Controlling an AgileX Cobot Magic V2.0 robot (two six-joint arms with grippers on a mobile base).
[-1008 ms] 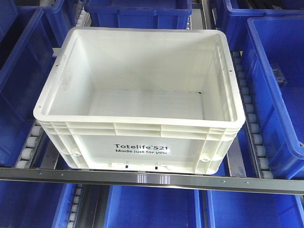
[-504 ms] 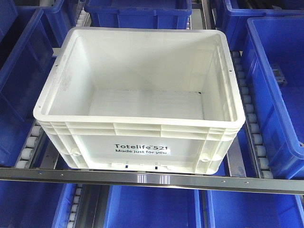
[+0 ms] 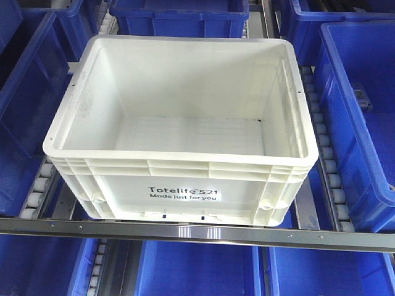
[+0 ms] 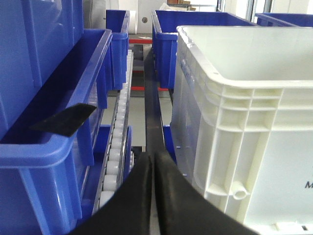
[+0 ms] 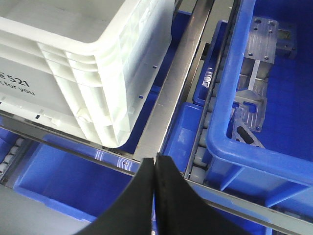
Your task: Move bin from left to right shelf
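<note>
Both end effectors (fingers pressed together) flank white ribbed-rimmed bin (image 3: 185, 185).

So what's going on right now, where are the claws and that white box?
Left gripper shut, empty, low beside the white bin. Right gripper shut, empty, off its other corner. Bin untouched on rollers; blue bins crowd both sides.

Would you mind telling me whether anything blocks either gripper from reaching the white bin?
Nothing visible does. The left gripper sits off the white bin's front left corner; the right gripper sits off its front right corner.
</note>
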